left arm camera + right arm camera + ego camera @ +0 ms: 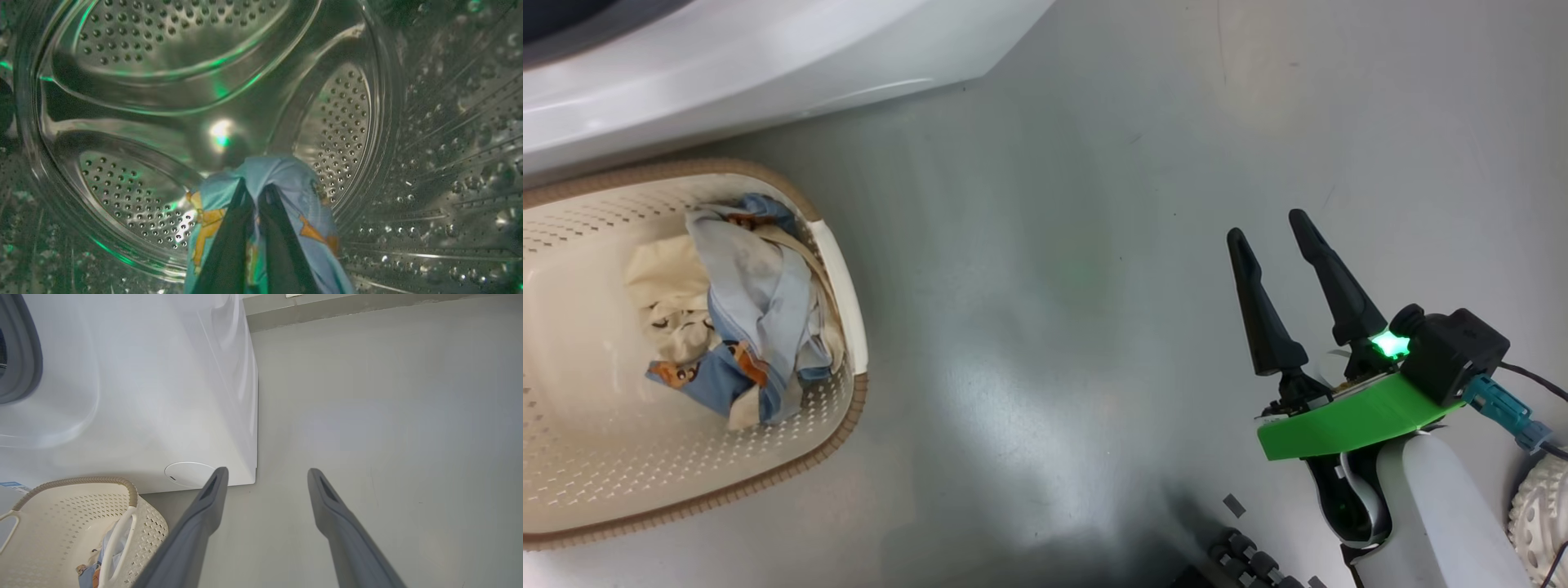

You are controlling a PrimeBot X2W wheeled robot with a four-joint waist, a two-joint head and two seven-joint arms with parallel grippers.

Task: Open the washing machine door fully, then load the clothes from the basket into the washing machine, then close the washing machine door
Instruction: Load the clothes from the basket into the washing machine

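Left wrist view: left gripper (254,185) is inside the steel drum (163,81) of the washing machine, fingers pressed nearly together and clamped on a blue garment (286,179) with orange print. The cloth bunches over the fingertips and hangs down both sides of them, off the drum wall. Perforated back plate and ribs of the drum sit behind it, with green light glinting on the metal.

Head view: right gripper (1267,227) hangs over bare grey floor (1054,245), fingers spread apart, nothing between them, well apart from the basket. Green bracket and a lit green LED sit at its wrist.

The basket (686,167) sits on the floor at lower left, just in front of the white washing machine (768,57). The clothes (752,310) lie heaped against the basket's right wall: pale blue on top, cream at the left, and blue with orange print at the bottom.

Right wrist view: same open fingers of the right gripper (267,471), pointing at the floor beside the machine's front corner. The round filter cover (188,473) is low on the machine front, just right of the basket's (61,514) brown rim. The grey gasket (20,355) is at the far left edge. A bit of the clothes (92,567) shows in the basket near its white handle.
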